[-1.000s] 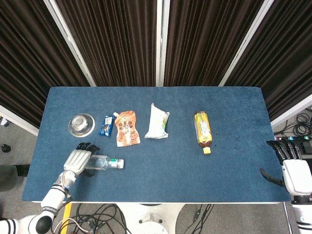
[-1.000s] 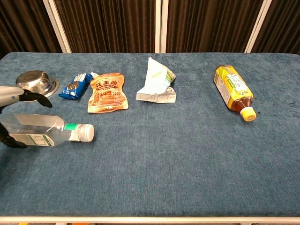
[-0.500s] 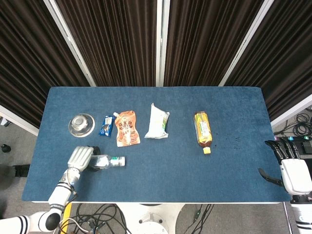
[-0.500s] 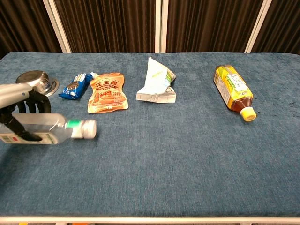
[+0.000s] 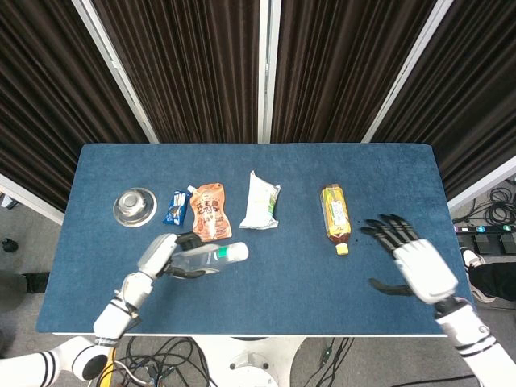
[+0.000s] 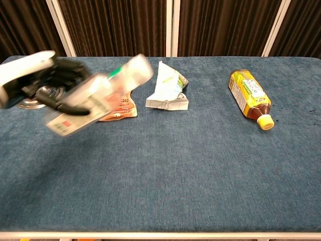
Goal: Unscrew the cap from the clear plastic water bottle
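My left hand (image 5: 165, 256) (image 6: 35, 80) grips the clear plastic water bottle (image 5: 203, 259) (image 6: 95, 95) around its body and holds it off the table, tilted. Its white cap (image 5: 239, 252) (image 6: 141, 65) points right and upward, and the chest view shows the bottle motion-blurred. Over the right side of the table, my right hand (image 5: 413, 263) is spread open with nothing in it, seen only in the head view. It hovers right of the yellow tea bottle (image 5: 335, 216) (image 6: 250, 95).
On the blue table (image 5: 266, 306) lie a steel bowl (image 5: 134, 205), a blue snack packet (image 5: 176, 207), an orange pouch (image 5: 210, 211) and a white bag (image 5: 261, 201) (image 6: 168, 86) in a row at the back. The tea bottle lies with its yellow cap toward the front.
My left hand lifted the water bottle off the table and carried it right, cap tilting upward. My right hand came in from the table's right edge over the surface.
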`<state>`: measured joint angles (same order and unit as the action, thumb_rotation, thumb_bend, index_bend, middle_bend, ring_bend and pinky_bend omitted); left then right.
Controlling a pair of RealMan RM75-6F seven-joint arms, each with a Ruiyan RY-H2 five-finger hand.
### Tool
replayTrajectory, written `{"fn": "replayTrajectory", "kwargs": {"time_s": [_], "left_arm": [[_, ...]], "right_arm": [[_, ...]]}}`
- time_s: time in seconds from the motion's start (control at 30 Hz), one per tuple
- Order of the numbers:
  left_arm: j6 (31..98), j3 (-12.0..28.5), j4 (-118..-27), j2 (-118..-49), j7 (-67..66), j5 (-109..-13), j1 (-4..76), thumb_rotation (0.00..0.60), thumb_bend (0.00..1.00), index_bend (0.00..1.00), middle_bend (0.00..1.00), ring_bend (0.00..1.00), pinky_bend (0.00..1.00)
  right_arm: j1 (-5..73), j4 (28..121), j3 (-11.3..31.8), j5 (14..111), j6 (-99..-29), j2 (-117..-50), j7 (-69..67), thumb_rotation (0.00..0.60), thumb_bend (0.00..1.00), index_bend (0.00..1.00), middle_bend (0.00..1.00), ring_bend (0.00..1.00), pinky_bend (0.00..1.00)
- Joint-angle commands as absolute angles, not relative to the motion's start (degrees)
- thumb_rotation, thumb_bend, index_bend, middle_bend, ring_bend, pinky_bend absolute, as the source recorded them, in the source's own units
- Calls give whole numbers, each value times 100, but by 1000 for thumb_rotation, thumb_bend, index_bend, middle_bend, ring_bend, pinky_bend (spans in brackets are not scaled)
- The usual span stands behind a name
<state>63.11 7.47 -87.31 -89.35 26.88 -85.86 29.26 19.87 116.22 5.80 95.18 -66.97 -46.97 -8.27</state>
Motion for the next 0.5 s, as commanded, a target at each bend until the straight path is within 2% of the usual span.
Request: {"fn": "replayTrajectory", "kwargs": {"time_s": [0.03, 0.27, 0.5], "left_arm": [[6564, 841, -8605, -9300, 3135, -8936, 3130, 600, 261, 615, 591, 507, 505], [6550, 816, -8498, -9666, 3069, -8982, 3340, 600, 262, 615, 590, 506, 489], [6527, 854, -8522, -9850, 3110, -8859, 3450, 600, 262, 615, 590, 506, 489]], "right_arm": [[2565, 12172, 818, 9337, -6027, -4509, -897, 587, 89, 132, 6, 0, 0], [3284, 12597, 1135, 8434, -5182, -4699, 8, 563, 78, 143, 2, 0, 0], [3790, 12791, 1224, 7527, -4748, -4923, 858, 550, 68, 189, 3, 0, 0]]}}
